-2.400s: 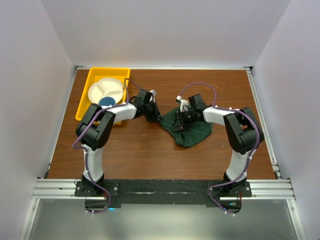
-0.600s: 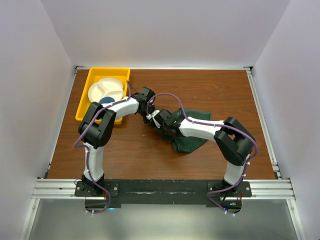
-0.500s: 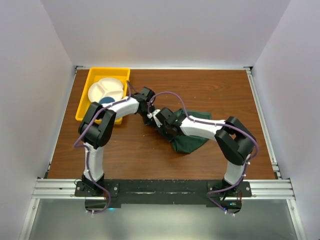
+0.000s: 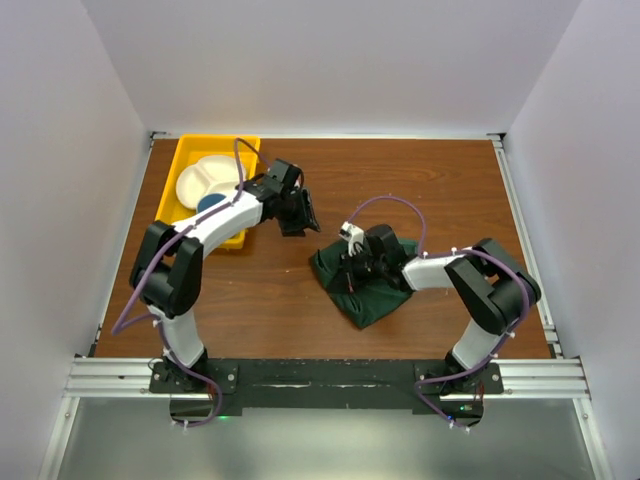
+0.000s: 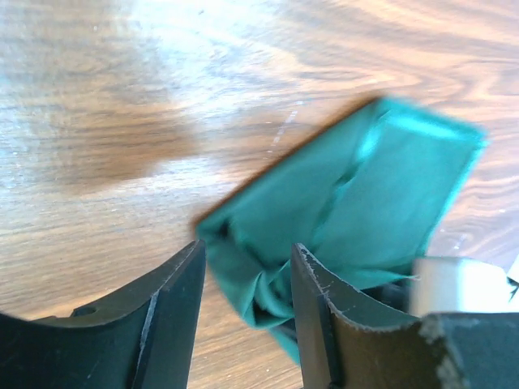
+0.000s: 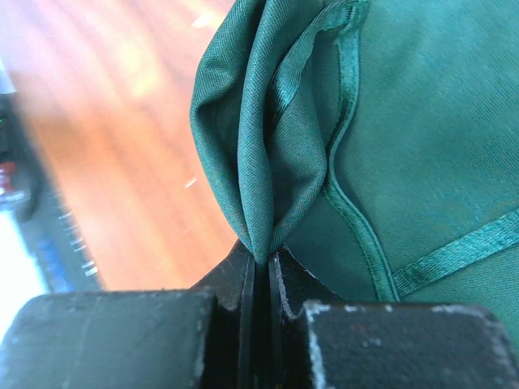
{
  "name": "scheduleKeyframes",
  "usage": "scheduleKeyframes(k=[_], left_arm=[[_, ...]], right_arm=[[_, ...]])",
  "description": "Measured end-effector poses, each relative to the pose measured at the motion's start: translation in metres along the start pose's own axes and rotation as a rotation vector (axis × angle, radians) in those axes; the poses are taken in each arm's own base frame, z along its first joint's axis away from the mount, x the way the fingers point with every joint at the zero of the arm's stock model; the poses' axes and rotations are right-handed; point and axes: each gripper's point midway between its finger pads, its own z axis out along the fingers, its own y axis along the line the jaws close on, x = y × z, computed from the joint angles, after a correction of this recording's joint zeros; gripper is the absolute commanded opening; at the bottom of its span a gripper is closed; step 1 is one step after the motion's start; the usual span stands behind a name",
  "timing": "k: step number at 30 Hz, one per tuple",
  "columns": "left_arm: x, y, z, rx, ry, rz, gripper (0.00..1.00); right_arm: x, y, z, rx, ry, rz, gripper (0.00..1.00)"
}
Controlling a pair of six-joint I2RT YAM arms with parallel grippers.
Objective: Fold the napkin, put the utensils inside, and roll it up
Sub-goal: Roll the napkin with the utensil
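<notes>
Napkin (image 4: 378,285) bunched on table (image 4: 250,300), one raised fold pinched tight between fingertips of right gripper (image 6: 261,263); left gripper (image 5: 247,259) spread and empty, cloth left lying beyond its fingertips, untouched.

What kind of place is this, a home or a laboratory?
Probably a robot test cell in a laboratory: a left arm and right arm bolted to a metal rail, and plain white walls enclosing one wooden table with a napkin.

tray (image 4: 168,215) far-left — plate (image 4: 208,176) in it | napkin (image 4: 378,297) centre-right on table (image 4: 250,300)
</notes>
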Motion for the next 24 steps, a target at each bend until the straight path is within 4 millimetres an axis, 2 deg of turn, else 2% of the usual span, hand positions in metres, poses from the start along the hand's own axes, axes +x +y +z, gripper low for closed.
scheduleKeyframes(k=[2,5,7,11,16,21,24], left_arm=[[-0.001,-0.002,-0.005,0.018,-0.016,0.012,0.46],[0.009,-0.001,-0.007,0.045,-0.007,0.030,0.39],[0.022,0.002,-0.005,0.058,0.015,0.040,0.32],[0.055,0.006,0.000,0.093,0.071,0.065,0.23],[0.084,-0.005,0.000,0.206,0.108,0.107,0.13],[0.093,-0.015,0.003,0.309,0.097,0.114,0.04],[0.095,-0.018,0.006,0.351,0.089,0.111,0.03]], right_arm=[[0.008,0.007,0.000,-0.052,-0.019,0.043,0.00],[0.017,0.015,0.000,-0.122,-0.051,0.114,0.00],[0.019,0.016,0.000,-0.158,-0.074,0.163,0.00],[0.020,0.013,-0.001,-0.197,-0.117,0.245,0.00],[0.023,0.011,-0.004,-0.241,-0.146,0.325,0.00],[0.023,0.011,-0.004,-0.261,-0.156,0.344,0.00],[0.023,0.011,-0.004,-0.262,-0.156,0.346,0.00]])
